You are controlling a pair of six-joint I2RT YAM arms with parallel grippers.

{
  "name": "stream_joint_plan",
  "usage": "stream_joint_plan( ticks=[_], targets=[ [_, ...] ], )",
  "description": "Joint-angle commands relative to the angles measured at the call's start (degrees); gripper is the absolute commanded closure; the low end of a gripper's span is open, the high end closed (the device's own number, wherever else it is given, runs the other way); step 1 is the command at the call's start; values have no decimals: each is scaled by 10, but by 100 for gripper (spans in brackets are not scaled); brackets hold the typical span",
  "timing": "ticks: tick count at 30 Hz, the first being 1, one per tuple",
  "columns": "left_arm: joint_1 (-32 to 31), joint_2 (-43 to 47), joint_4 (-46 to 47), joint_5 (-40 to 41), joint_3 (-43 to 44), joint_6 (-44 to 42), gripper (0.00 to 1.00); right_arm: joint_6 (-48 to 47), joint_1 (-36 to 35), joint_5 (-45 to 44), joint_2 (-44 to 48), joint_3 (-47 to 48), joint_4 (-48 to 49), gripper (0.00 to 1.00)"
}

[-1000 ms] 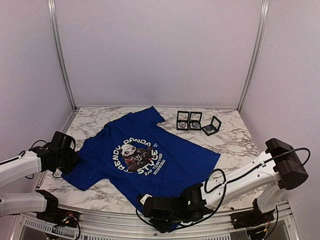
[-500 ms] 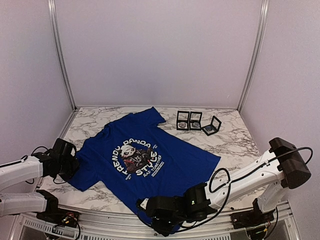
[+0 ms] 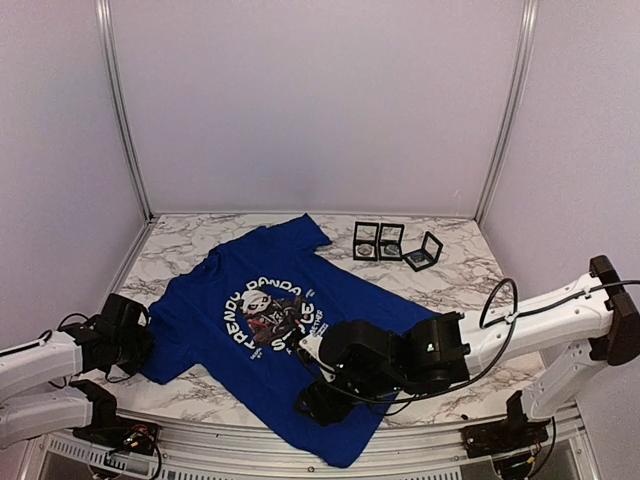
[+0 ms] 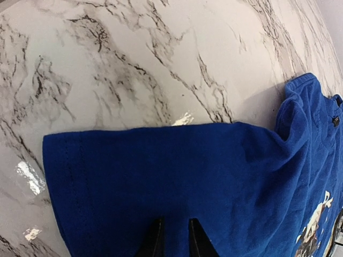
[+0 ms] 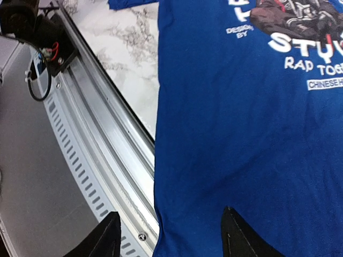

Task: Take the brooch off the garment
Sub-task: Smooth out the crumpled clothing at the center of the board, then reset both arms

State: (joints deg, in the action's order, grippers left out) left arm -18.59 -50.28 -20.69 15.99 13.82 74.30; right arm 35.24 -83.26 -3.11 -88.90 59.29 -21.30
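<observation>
Garment [image 3: 220, 330]: royal blue beneath your left gripper [image 4: 175, 220], white lettering, black-and-white panda.
Table [image 3: 470, 275]: white marble, dark grey veins, ahead of it.
Cases [image 3: 378, 242]: black.

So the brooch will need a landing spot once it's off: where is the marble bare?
Bare marble lies back-left, between the wall and the T-shirt, and right of the display boxes above the right arm. The front centre is crowded, where that arm lies over the shirt.

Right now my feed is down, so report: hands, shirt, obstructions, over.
Left hand pinched on T-shirt sleeve. Right hand open over hem. T-shirt spread face-up, brooch not made out. Three display boxes behind, clear.
</observation>
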Motion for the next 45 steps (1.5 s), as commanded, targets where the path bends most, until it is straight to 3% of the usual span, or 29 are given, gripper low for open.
stream_joint_plan(
  ticks=[1, 6, 12, 15, 21, 28, 33, 38, 45],
  targets=[
    [4, 39, -80, 39, -9, 37, 83, 3, 48, -15, 40, -17, 7, 36],
    [4, 76, -133, 56, 2, 47, 80, 12, 123, 3, 99, -61, 35, 34],
    [4, 103, -190, 73, 32, 30, 77, 5, 207, 23, 165, -96, 54, 22],
    [4, 111, -189, 73, 73, -26, 74, -5, 244, 25, 187, -100, 60, 16],
    [-7, 25, -125, 43, 214, -233, 55, -30, 307, 25, 201, -98, 97, 2],
    [-100, -114, -22, 49, 361, -382, 25, -31, 380, 2, 178, -92, 162, 2],
    [-119, -194, 65, 1, 425, -456, 4, -19, 400, -54, 164, -94, 216, 2],
    [-132, -240, 116, -48, 470, -517, 1, -24, 406, -104, 164, -97, 277, 2],
    [-133, -256, 170, -109, 497, -577, 1, -29, 406, -161, 134, -38, 225, 2]
  ],
)
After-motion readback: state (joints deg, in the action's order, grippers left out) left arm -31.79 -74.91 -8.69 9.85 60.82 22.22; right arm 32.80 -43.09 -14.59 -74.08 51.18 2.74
